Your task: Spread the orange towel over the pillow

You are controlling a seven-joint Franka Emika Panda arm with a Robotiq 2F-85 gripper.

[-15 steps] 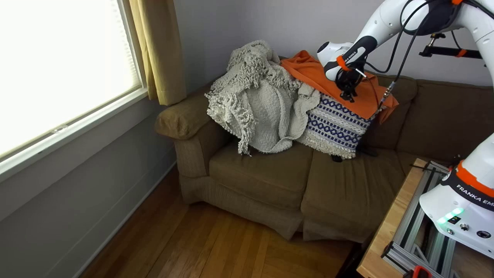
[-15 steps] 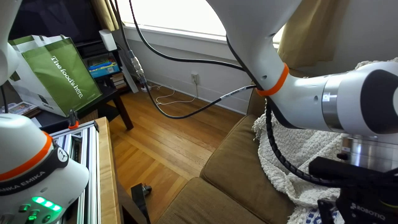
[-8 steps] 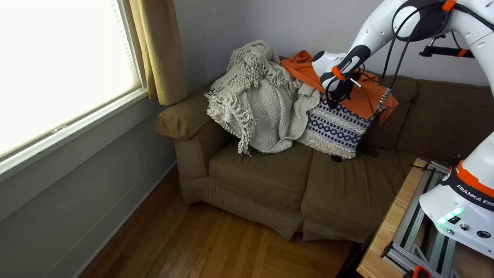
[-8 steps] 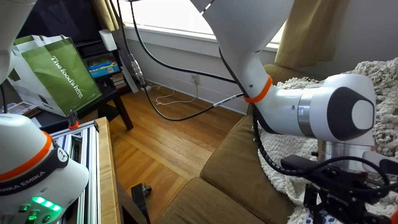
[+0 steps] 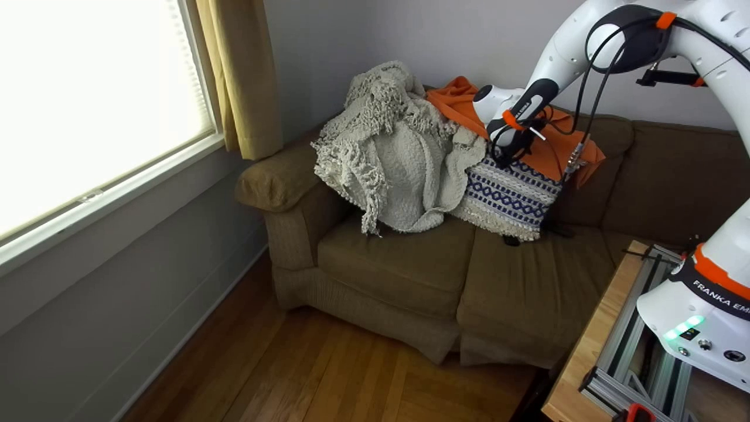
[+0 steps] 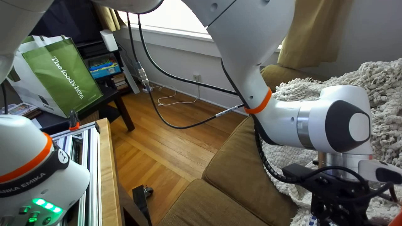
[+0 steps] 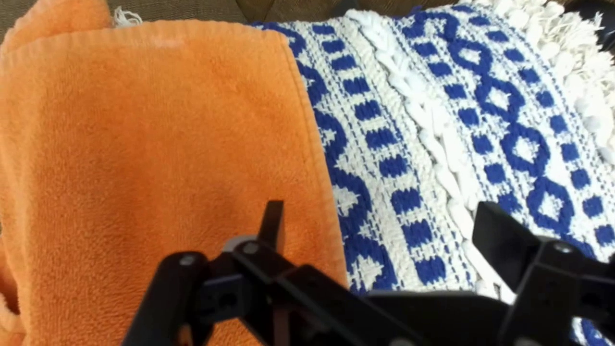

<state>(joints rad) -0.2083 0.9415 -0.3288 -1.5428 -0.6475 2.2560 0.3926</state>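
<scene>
Orange plush towel (image 7: 168,144) with a stitched hem lies over the upper part of a white woven pillow (image 7: 408,144) patterned in blue; the lower part, down to its fringe, is bare. Neither has visibly shifted over the last second. What has changed is the black two-fingered gripper (image 7: 380,218): it has moved across toward the chunky grey-white knitted blanket (image 5: 404,167) and sunk a little, in both exterior views. Its fingers stand well apart, holding nothing. In the wrist view one finger appears over the orange cloth and the other over bare pillow, so the hem runs between them; whether either touches fabric cannot be told. For the task, this looks like lining up to take the towel's lower edge and draw it down. Spreading seems partly done, with the lower pillow left to cover. Pinching too shallowly could let the hem slip; too deeply could drag the pillow along. Farther out, the blanket sits against the pillow's side, and both rest on a brown fabric sofa (image 5: 398,264), beneath the white robot arm (image 5: 559,58).
</scene>
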